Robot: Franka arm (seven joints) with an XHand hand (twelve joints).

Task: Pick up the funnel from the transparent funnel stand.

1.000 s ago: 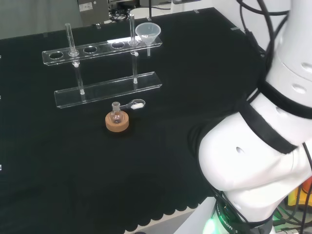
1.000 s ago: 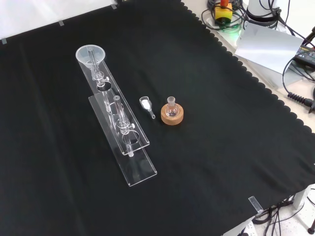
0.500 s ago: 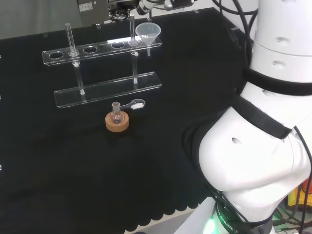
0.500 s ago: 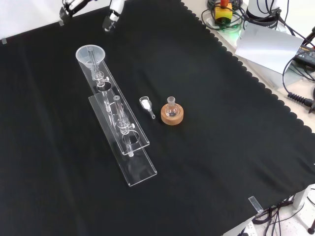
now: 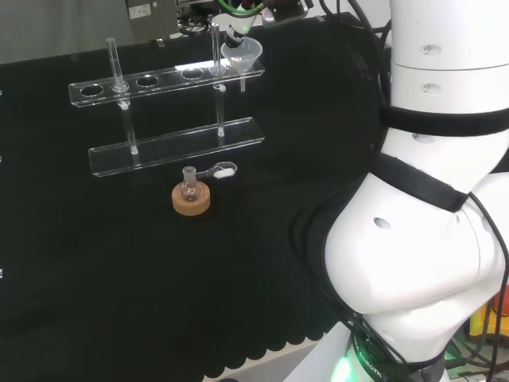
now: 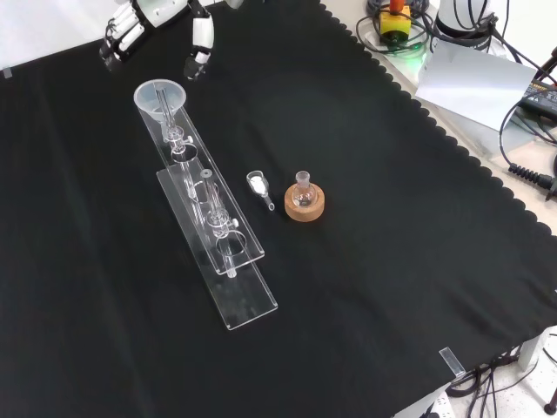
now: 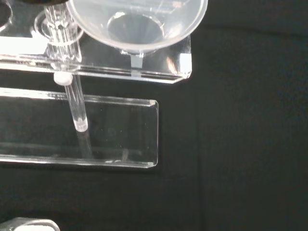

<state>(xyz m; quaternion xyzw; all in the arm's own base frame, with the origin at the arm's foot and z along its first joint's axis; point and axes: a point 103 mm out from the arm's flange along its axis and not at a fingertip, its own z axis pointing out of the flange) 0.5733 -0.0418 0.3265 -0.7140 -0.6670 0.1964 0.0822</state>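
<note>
Now lower and closer than half a second ago: hand (image 6: 155, 19) up at the top of the front view, fingers (image 6: 121, 39) spread apart from the thumb (image 6: 198, 48), holding nothing, just above the funnel (image 6: 159, 96) but not touching. Funnel sitting in the end hole of the clear funnel stand (image 6: 228, 252), same spot as before. Small flask (image 6: 303, 193) on its cork ring (image 6: 306, 209) and little scoop (image 6: 258, 185) on the tabletop (image 6: 392, 261), not moved.
</note>
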